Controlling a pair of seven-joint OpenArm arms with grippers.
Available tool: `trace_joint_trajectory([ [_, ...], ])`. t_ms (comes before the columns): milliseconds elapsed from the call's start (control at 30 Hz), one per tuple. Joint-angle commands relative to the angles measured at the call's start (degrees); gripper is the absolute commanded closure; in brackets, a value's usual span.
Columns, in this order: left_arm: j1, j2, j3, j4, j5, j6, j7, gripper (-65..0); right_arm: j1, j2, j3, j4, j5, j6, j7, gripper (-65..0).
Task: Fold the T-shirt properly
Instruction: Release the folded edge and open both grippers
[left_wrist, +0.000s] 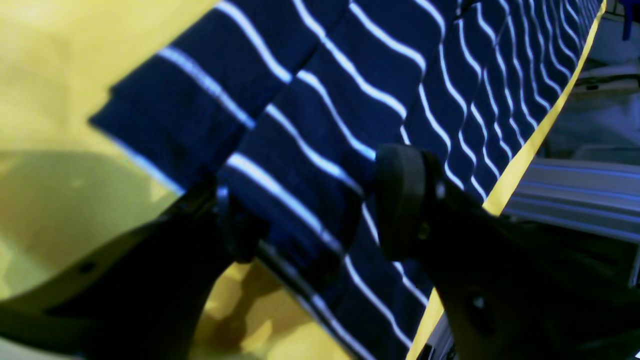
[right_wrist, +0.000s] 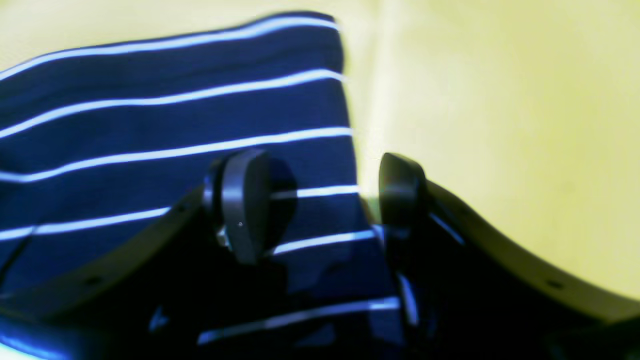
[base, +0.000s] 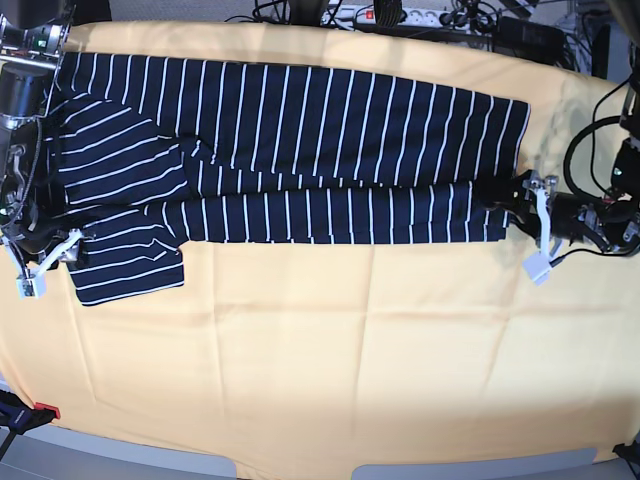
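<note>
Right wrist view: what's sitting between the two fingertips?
The T-shirt's striped edge runs through the right gripper's gap, jaws standing open around it, with a sliver of yellow cloth beside it. The right wrist view shows this.

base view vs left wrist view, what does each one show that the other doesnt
Only the base view shows the whole T-shirt laid out, its sleeve flap near the right gripper, and the cables behind the table. Only the left wrist view shows the left gripper close up, jaws apart around the shirt's folded edge. Both show the striped shirt on the yellow cloth.
</note>
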Motion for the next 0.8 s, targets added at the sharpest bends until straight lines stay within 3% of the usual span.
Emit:
trace_joint_trajectory([
  [0,-1.0,-1.7,-0.4,0.4,1.2,-0.3,0.8,-36.9,2.2,1.0,0.4,-0.9,0.7,0.7,1.6,-36.4],
  [133,-1.0,-2.4,-0.4,0.4,1.2,-0.3,0.8,-36.9,6.2,1.0,0.4,-9.2,1.2,1.9,3.3,-36.4],
  [333,-1.0,-2.4,-0.4,0.4,-0.4,-0.3,0.8,-36.9,9.4,1.0,0.4,-14.2,10.4,12.8,0.2,-35.4],
  [467,-1.0,-2.4,-0.4,0.4,-0.4,-0.3,0.8,-36.9,9.8,1.1,0.4,-14.2,11.3,13.5,0.1,-23.0],
  [600,-1.0,-2.4,-0.4,0.4,-0.5,-0.3,0.7,-36.9,10.4,1.6,0.4,-13.5,15.2,13.5,-0.2,0.0],
  [700,-1.4,-2.4,-0.4,0.4,-0.4,-0.3,-0.2,-36.9,10.4,2.5,0.4,-10.5,18.4,13.5,-2.6,0.0],
  [767,-1.7,-2.4,-0.4,0.4,-0.4,-0.3,-0.5,-36.9,10.3,3.1,0.4,-7.7,21.5,13.5,-7.6,0.0],
])
